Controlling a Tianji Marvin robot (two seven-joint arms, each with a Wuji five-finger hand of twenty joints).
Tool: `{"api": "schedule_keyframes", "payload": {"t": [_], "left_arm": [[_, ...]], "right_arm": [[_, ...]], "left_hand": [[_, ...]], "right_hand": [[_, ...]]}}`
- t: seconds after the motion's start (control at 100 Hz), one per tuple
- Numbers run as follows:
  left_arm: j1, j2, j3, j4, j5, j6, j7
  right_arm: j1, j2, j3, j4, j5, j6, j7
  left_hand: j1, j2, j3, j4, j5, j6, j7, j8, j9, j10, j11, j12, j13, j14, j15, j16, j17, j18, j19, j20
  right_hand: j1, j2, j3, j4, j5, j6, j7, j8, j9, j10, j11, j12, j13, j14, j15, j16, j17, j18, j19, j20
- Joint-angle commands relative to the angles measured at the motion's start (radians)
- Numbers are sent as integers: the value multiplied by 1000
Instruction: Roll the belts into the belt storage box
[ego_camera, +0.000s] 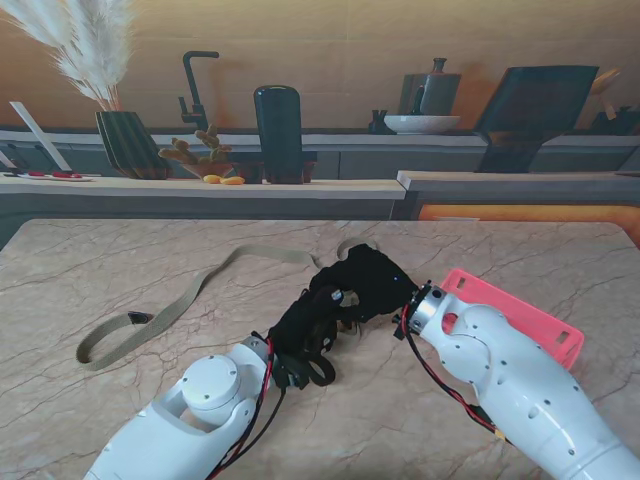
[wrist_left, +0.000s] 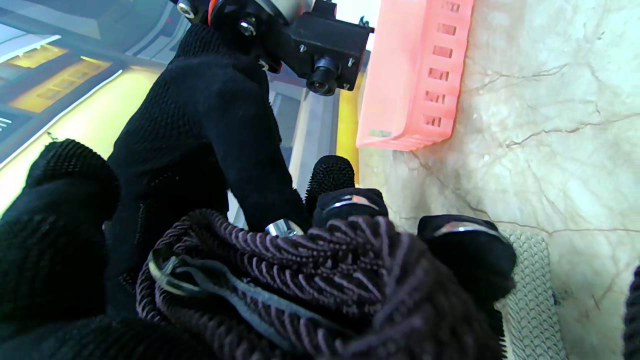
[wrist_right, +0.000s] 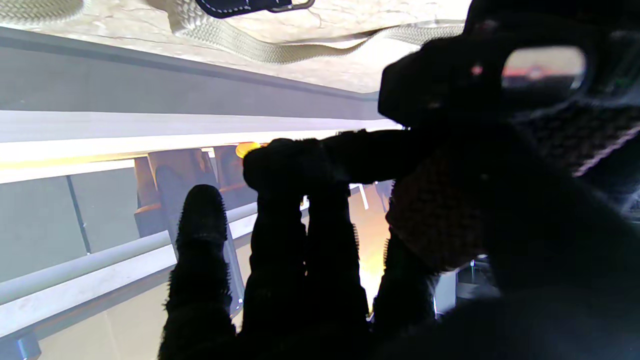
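Landmark: pink slotted plastic box (ego_camera: 520, 316), on veined marble table (ego_camera: 120, 420).
Dark braided belt (wrist_left: 320, 280): coiled, ribbed cord, left of the box.
Left hand (ego_camera: 300, 340): black knit glove, clenched around the coil.
Right hand (ego_camera: 365, 285): fingers touch the coil; grip unclear.
Beige woven belt (ego_camera: 170, 310): flat, unrolled, farther left.

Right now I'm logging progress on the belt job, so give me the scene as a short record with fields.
dark braided belt: partly coiled, held between both hands
left hand: shut on the dark braided belt
right hand: on the same belt
tan belt: lying unrolled on the table, to the left
pink box: right side, partly behind the right arm; contents hidden
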Motion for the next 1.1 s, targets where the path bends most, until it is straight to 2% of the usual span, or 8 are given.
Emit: {"api": "schedule_keyframes", "payload": {"t": [0.0, 0.24, 0.4, 0.47, 0.79, 0.94, 0.98, 1.09], "left_arm": [[6, -6, -1, -15, 2, 6, 7], [20, -21, -10, -33, -7, 28, 77], [25, -22, -18, -41, -9, 31, 88], [28, -22, -20, -46, -12, 30, 92], [43, -29, -30, -68, -58, 31, 114], [47, -41, -23, -67, -46, 6, 172], [48, -44, -23, -66, -36, 1, 193], [49, -48, -25, -62, -9, -14, 222]], "right_arm": [[6, -14, -15, 11, 1, -15, -2], [24, -6, -31, 16, 4, -73, 48], [27, 4, -32, 5, -6, -104, 93], [28, 3, -34, 7, -3, -109, 90], [47, -12, -65, 44, 16, -105, 38], [16, -28, -44, 32, 66, -51, 15], [1, -32, -30, 21, 79, -32, 9], [-42, -41, 18, -25, 126, 23, 11]], "left_hand": [[-7, 20, -26, -14, -20, -29, -25, -9, -5, -7, -5, 6, 63, -54, 185, 60, 24, -39, 215, 17], [11, 20, -27, -8, -6, -22, -15, -4, 9, -1, 9, 11, 63, -53, 186, 62, 38, -29, 216, 19], [14, 21, -27, -7, -7, -22, -12, -2, 8, -4, 12, 11, 63, -56, 187, 62, 43, -27, 216, 18], [16, 19, -25, -6, -4, -22, -10, -1, 10, -2, 13, 11, 64, -57, 188, 62, 45, -28, 215, 17], [22, 31, -20, -2, 6, -20, 1, 5, 9, 0, 11, 7, 63, -57, 189, 61, 42, -25, 213, 12], [61, 78, -85, 18, 0, -29, -14, 4, -86, 0, -151, -88, -147, 164, -110, 124, -335, 134, -105, 228], [68, 87, -94, 20, -6, -35, -23, 6, -122, 1, -223, -135, -250, 242, -235, 114, -452, 161, -233, 233], [92, 112, -137, 28, -30, -56, -58, 16, -224, 15, -383, -258, -505, 295, -596, 45, -705, 146, -535, 179]], "right_hand": [[78, 40, 4, -2, 132, -135, 189, -21, 108, -48, 52, 26, 39, -29, 30, 23, 7, -5, 25, -12], [19, -18, 1, 7, 159, -97, 207, -45, 121, -19, 60, 37, 52, -26, 52, 43, 0, 15, 22, -14], [-63, -33, 59, 77, 124, -9, 6, 97, 25, 4, 25, 32, 9, -20, 6, 36, -16, 11, -2, -5], [-41, -39, 55, 51, 136, -34, 19, 109, 47, -9, 35, 36, 25, -24, 10, 38, -8, 12, -1, -3], [88, -1, 60, -13, 346, -141, 300, -93, 332, -42, 127, 52, 186, -41, 107, 78, 58, 28, 40, -10], [70, -43, 120, -29, 386, -121, 321, -138, 372, -34, 150, 26, 198, -39, 122, 80, 59, 39, 53, -23], [65, -49, 134, -30, 390, -119, 323, -145, 374, -33, 152, 21, 199, -38, 118, 76, 58, 42, 54, -26], [68, -57, 141, -29, 395, -111, 325, -148, 377, -30, 153, 19, 196, -28, 109, 69, 53, 48, 54, -28]]}}
